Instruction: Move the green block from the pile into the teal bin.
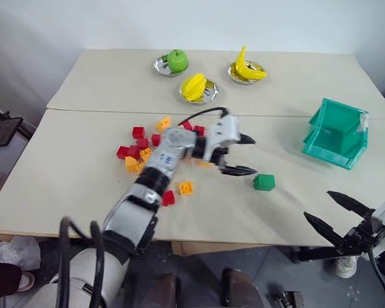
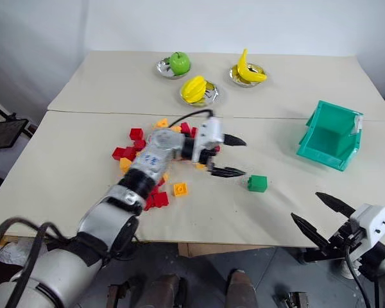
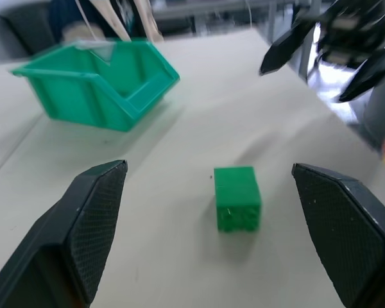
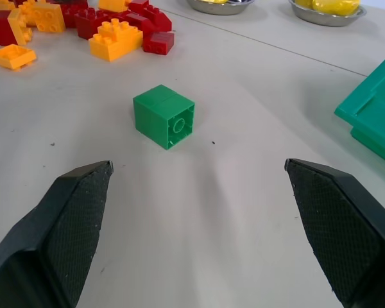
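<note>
My left arm is stretched out across the table, forearm running away from me and the wrist bent so the left gripper (image 1: 239,154) points level off to my right. Its two black fingers (image 3: 90,224) are spread wide with nothing between them. The right arm sits low by the near table edge on my right, barely extended. The right gripper (image 1: 330,210) points forward and a bit to the left, roughly level, and its fingers (image 4: 70,212) are also wide apart and not holding anything.
</note>
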Robot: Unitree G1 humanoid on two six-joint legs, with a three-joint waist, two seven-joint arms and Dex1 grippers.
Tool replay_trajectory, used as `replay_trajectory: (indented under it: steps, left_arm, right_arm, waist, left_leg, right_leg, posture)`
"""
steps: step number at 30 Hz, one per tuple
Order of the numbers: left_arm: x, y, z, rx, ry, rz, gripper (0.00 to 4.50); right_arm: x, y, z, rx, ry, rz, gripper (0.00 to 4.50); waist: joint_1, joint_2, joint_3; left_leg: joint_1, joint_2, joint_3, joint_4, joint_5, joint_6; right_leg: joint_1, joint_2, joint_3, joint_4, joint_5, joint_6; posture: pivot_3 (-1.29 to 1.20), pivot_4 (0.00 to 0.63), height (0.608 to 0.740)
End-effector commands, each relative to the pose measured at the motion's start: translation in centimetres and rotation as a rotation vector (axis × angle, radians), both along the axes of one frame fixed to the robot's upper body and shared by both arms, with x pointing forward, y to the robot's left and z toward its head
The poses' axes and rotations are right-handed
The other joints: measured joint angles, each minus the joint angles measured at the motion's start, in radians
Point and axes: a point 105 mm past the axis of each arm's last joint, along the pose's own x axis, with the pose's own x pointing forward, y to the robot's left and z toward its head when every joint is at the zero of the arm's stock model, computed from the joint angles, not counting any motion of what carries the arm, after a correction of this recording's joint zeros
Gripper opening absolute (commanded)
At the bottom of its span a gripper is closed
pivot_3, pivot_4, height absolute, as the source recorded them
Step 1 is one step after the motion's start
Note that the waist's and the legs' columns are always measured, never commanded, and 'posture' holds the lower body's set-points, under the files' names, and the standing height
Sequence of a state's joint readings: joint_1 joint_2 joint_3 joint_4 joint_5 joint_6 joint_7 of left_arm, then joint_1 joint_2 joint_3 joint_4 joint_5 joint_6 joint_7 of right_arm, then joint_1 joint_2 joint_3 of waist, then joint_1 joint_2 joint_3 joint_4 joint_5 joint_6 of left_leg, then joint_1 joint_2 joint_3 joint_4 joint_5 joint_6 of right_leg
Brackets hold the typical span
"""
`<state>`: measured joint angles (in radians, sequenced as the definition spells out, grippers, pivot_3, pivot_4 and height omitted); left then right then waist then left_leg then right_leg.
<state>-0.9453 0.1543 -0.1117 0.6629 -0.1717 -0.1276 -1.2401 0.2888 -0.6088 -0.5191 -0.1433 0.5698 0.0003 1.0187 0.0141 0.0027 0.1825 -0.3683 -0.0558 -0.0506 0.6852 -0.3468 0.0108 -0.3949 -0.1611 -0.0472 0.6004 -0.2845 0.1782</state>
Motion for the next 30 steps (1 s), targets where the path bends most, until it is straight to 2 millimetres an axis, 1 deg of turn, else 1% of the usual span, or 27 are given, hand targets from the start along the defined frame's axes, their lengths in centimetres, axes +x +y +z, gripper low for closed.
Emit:
replay_trajectory:
  steps: [1,2,3,4,5,6,7,8,9,11,13,14,16,18,19,22,26,30]
  left_arm:
    - [-1.3,4.1,3.1,-0.137,-0.128,0.020,4.43]
    - [-1.5,5.0,3.1,-0.145,-0.135,0.032,4.43]
    - [-1.9,6.7,2.7,-0.129,-0.148,0.058,4.43]
    - [-2.2,9.2,2.4,-0.115,-0.143,0.119,4.43]
    - [-2.5,10.8,2.3,-0.103,-0.139,0.161,4.43]
    - [-2.7,12.0,2.2,-0.099,-0.136,0.198,4.43]
    - [-3.3,13.9,1.7,-0.081,-0.114,0.248,4.43]
    - [-4.0,15.4,1.2,-0.061,-0.089,0.287,4.43]
    - [-4.8,16.7,0.8,-0.044,-0.061,0.315,4.43]
    - [-6.0,17.9,0.2,-0.021,-0.029,0.350,4.43]
    - [-7.7,19.3,-0.8,0.000,0.014,0.399,4.43]
    - [-8.2,19.6,-1.1,0.004,0.027,0.413,4.43]
    - [-9.2,19.6,-1.4,0.008,0.052,0.419,4.43]
    - [-9.8,19.2,-1.6,0.006,0.064,0.417,4.43]
    - [-10.0,19.1,-1.6,0.004,0.065,0.417,4.43]
    - [-10.1,18.2,-1.8,-0.008,0.071,0.418,4.43]
    - [-10.1,16.9,-2.1,-0.012,0.073,0.389,4.43]
    - [-10.1,16.1,-2.2,-0.009,0.066,0.358,4.43]
  right_arm:
    - [0.7,-0.4,0.7,-0.009,-0.005,0.025,4.50]
    - [0.9,-0.5,0.7,-0.014,-0.002,0.026,4.50]
    - [1.1,-0.5,0.6,-0.025,0.016,0.043,4.50]
    - [1.3,-0.7,0.4,-0.047,0.025,0.060,4.50]
    - [1.4,-0.9,0.3,-0.061,0.031,0.073,4.50]
    - [1.5,-0.9,0.2,-0.070,0.043,0.087,4.50]
    - [1.7,-1.0,-0.1,-0.105,0.053,0.109,4.50]
    - [1.8,-1.1,-0.2,-0.129,0.061,0.127,4.50]
    - [2.0,-1.2,-0.3,-0.151,0.063,0.141,4.50]
    - [2.4,-1.3,-0.2,-0.174,0.065,0.160,4.50]
    - [3.3,-1.0,0.1,-0.223,0.076,0.208,4.50]
    - [3.5,-0.9,0.2,-0.238,0.080,0.225,4.50]
    - [4.4,-0.3,0.7,-0.245,0.084,0.260,4.50]
    - [5.5,1.2,1.3,-0.284,0.099,0.323,4.50]
    - [5.8,1.5,1.4,-0.297,0.108,0.340,4.50]
    - [7.5,3.7,1.7,-0.387,0.161,0.424,4.50]
    - [9.4,5.3,1.6,-0.489,0.248,0.466,4.50]
    - [10.7,6.8,1.4,-0.528,0.289,0.511,4.50]
  waist:
    - [0.000,0.000,0.000]
    - [0.001,0.000,0.000]
    - [0.004,0.000,0.000]
    - [0.005,0.001,-0.001]
    - [0.004,0.001,-0.001]
    - [0.003,0.002,-0.001]
    - [0.004,0.002,-0.001]
    - [0.003,0.002,-0.001]
    - [0.001,0.002,-0.001]
    - [0.000,0.002,-0.001]
    - [0.003,0.002,-0.001]
    - [0.000,0.002,-0.001]
    - [0.003,0.002,-0.001]
    - [0.004,0.002,-0.001]
    - [0.005,0.002,-0.001]
    - [0.005,0.002,-0.001]
    - [-0.003,0.002,-0.001]
    - [-0.004,0.002,-0.001]
  left_leg:
    - [0.000,0.000,-0.004,0.000,0.000,0.000]
    - [0.000,0.000,-0.006,0.000,0.000,0.000]
    - [0.000,-0.001,-0.006,0.001,0.000,0.000]
    - [0.000,-0.001,-0.007,0.001,0.000,0.000]
    - [0.000,-0.001,-0.007,0.001,0.000,0.000]
    - [0.000,-0.001,-0.007,0.001,0.000,0.000]
    - [0.000,-0.001,-0.007,0.000,0.000,0.000]
    - [0.000,-0.001,-0.007,0.000,0.000,0.000]
    - [0.000,-0.001,-0.007,0.000,0.000,0.000]
    - [0.000,0.000,-0.007,0.000,0.000,0.000]
    - [0.000,0.000,-0.008,0.001,0.000,0.000]
    - [0.000,0.001,-0.008,0.001,0.000,0.000]
    - [0.000,0.001,-0.008,0.001,0.000,0.001]
    - [0.000,0.002,-0.009,0.001,0.000,0.000]
    - [0.000,0.002,-0.008,0.001,0.000,0.000]
    - [0.000,0.002,-0.009,0.001,0.000,0.000]
    - [0.000,0.000,-0.008,0.001,0.000,0.000]
    - [-0.001,0.000,-0.009,0.000,0.000,0.000]
  right_leg:
    - [0.000,0.000,0.000,0.000,0.000,0.000]
    - [0.000,-0.001,0.000,0.000,0.000,0.000]
    - [0.000,-0.001,0.000,0.000,0.000,0.000]
    - [0.000,-0.001,0.000,0.000,0.000,0.000]
    - [0.000,-0.001,0.000,0.000,0.000,0.000]
    - [0.000,-0.001,0.000,0.000,0.000,0.000]
    - [0.000,-0.001,0.000,0.000,0.000,0.000]
    - [0.000,-0.001,0.000,0.000,0.000,0.000]
    - [0.000,-0.001,0.000,0.000,0.000,-0.001]
    - [0.000,-0.002,0.000,0.000,0.000,-0.001]
    - [0.001,-0.003,0.000,0.000,0.000,-0.001]
    - [0.001,-0.004,0.000,0.000,0.000,-0.001]
    - [0.001,-0.004,0.000,0.000,0.000,-0.001]
    - [0.001,-0.004,-0.001,0.000,0.000,-0.001]
    - [0.001,-0.004,-0.001,0.000,0.000,-0.001]
    - [0.001,-0.004,-0.001,0.000,0.001,-0.001]
    - [0.000,-0.003,-0.001,0.000,0.001,-0.001]
    - [0.000,-0.003,-0.001,-0.001,0.001,-0.001]
  posture:
    - [0.00,0.150,0.740]
    - [0.00,0.150,0.740]
    - [0.00,0.150,0.740]
    - [0.00,0.150,0.740]
    - [0.00,0.150,0.740]
    - [0.00,0.150,0.740]
    - [0.00,0.150,0.740]
    - [0.00,0.150,0.740]
    - [0.00,0.150,0.740]
    - [0.00,0.150,0.740]
    - [0.00,0.150,0.740]
    - [0.00,0.150,0.740]
    - [0.00,0.150,0.740]
    - [0.00,0.150,0.740]
    - [0.00,0.150,0.740]
    - [0.00,0.150,0.740]
    - [0.00,0.150,0.740]
    - [0.00,0.150,0.740]
